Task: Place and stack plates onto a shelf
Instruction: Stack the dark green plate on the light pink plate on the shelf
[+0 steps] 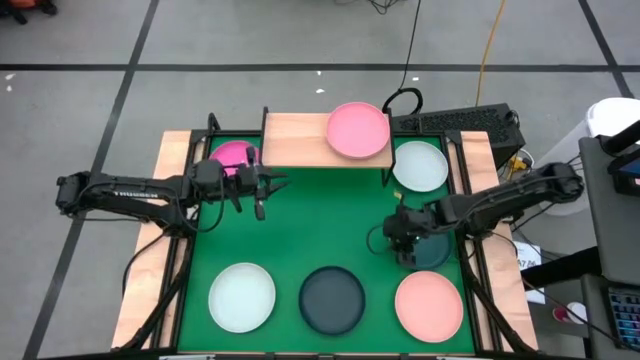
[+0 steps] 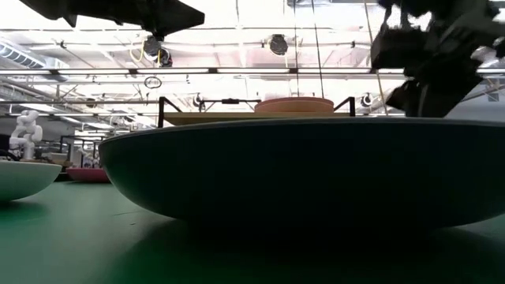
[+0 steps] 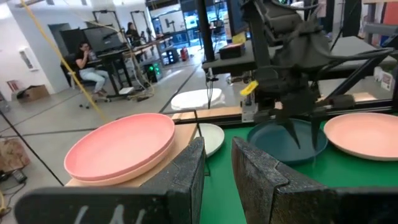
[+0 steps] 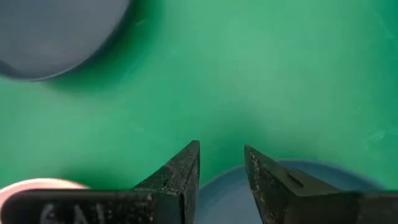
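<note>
- Nearest the front edge of the green mat (image 1: 290,230) lie three plates in a row: a pale mint plate (image 1: 241,297), a dark teal-grey plate (image 1: 332,299) and a salmon plate (image 1: 429,306), each apart from its neighbours.
- Farther in on the right side, the right gripper (image 1: 404,247) points down over a second teal-grey plate (image 1: 432,251); the right wrist view shows its two fingers (image 4: 180,177) a narrow gap apart with nothing between them, the plate's rim just beneath the tips.
- On the left side, the left gripper (image 1: 262,192) hangs over the mat just in front of the shelf (image 1: 296,139), its fingers (image 3: 186,174) slightly parted and empty.
- A magenta plate (image 1: 234,155) lies just behind the left gripper, beside the shelf.
- On the shelf's right half sits a pink plate (image 1: 358,129).
- A white plate (image 1: 420,165) lies on the mat to the right of the shelf.
</note>
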